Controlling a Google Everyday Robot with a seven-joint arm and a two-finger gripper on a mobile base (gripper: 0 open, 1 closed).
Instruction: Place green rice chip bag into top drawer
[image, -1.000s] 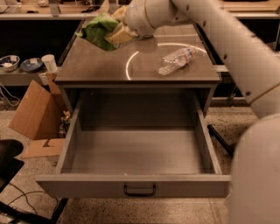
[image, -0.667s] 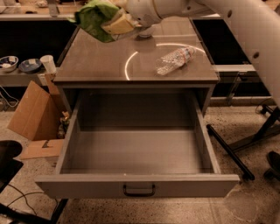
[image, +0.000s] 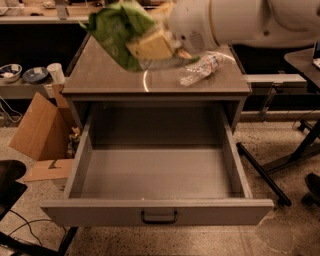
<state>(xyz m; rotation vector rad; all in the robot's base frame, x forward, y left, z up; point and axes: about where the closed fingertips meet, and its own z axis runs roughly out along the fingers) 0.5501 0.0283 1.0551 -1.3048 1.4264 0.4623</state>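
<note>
The green rice chip bag (image: 117, 32) hung in the air at the upper centre-left of the frame, above the back part of the worktop (image: 100, 77) and touching nothing below it. The robot's hand (image: 152, 46), pale yellow at the fingers, was clenched on the bag's right-hand side, and the white arm (image: 240, 22) reached in from the upper right. Holding the bag clear of the surface probably served to carry it over the front edge without dragging it.

The top drawer (image: 100, 212) stood wide open across the lower half of the frame, its grey floor bare and its dark handle (image: 159, 217) centred on the front panel. From above, the way down into it looked open.

A clear plastic bottle (image: 200, 69) lay on its side on the worktop, right of centre and just beneath the arm. It seemed to be the one thing the arm might brush. A cardboard box (image: 37, 127) leaned on the floor at the left. A paper cup (image: 55, 72) and a bowl (image: 10, 72) sat on a low shelf at the left edge, well apart from the drawer.
</note>
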